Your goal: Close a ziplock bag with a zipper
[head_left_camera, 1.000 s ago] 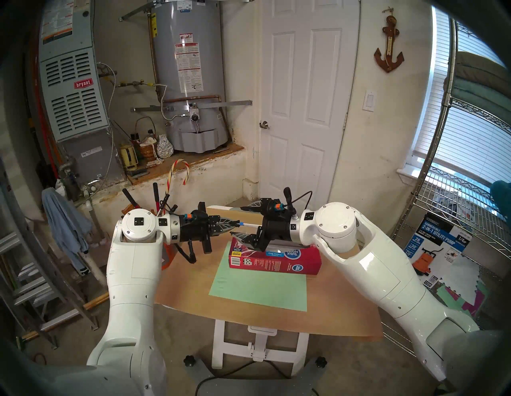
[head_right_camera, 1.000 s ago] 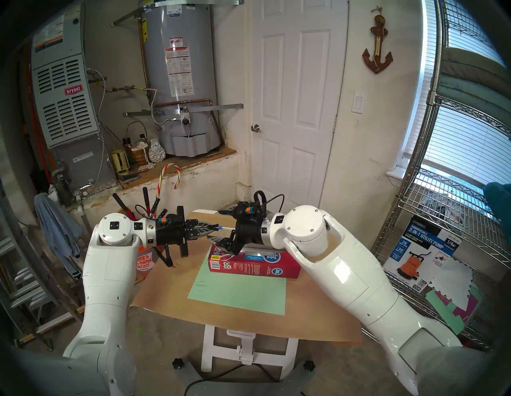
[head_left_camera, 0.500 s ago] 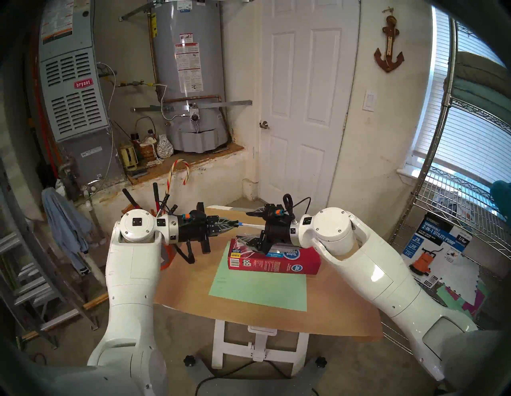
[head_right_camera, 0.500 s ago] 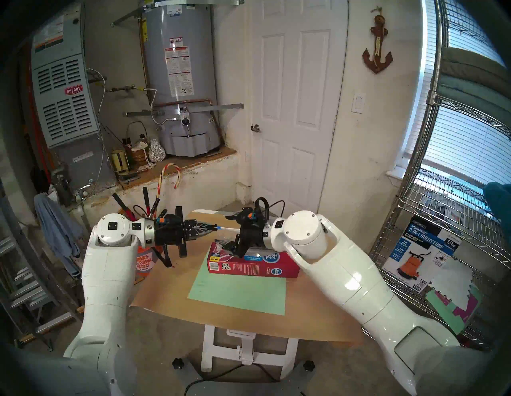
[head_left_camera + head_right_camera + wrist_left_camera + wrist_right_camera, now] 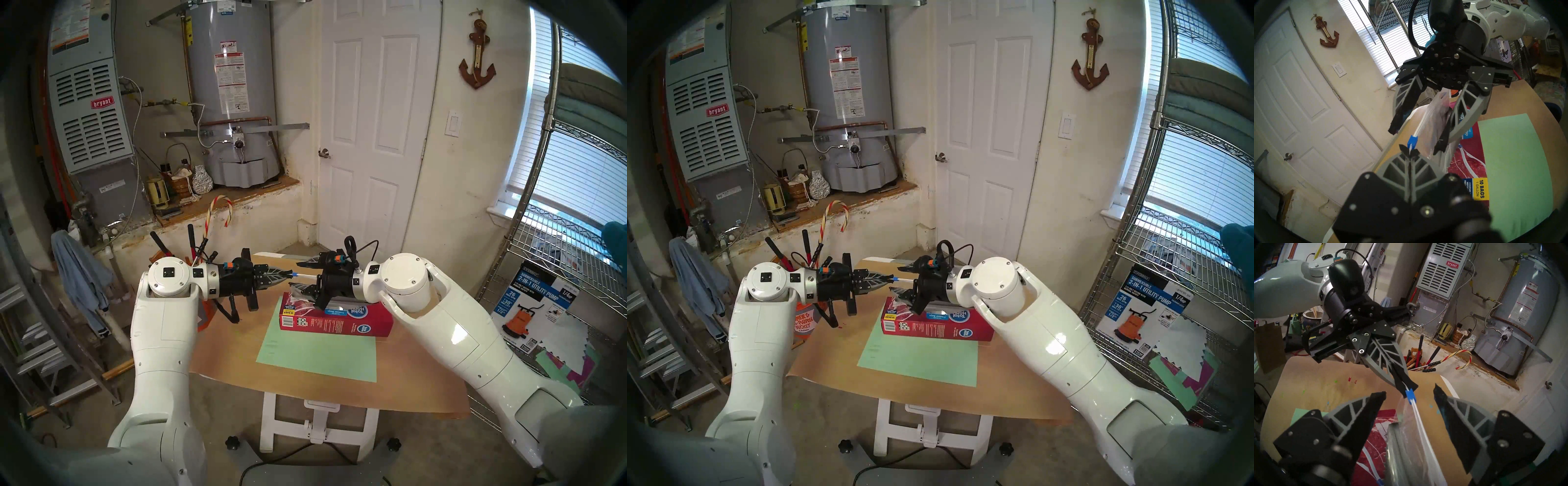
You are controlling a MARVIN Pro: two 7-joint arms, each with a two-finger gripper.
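So the clear flimsy plastic ziplock bag point(image 5: 1407, 438) hung in mid-air over the red cardboard box point(image 5: 339, 320), w/ its small blue slider zipper point(image 5: 1412, 141) at the left gripper's point(image 5: 1409, 151) end of the strip. Left gripper was clamped on the bag's rim strip; right gripper point(image 5: 1409, 395) was agape astride the strip near the slider, gripping nothing. Sealing prob. all left to do.
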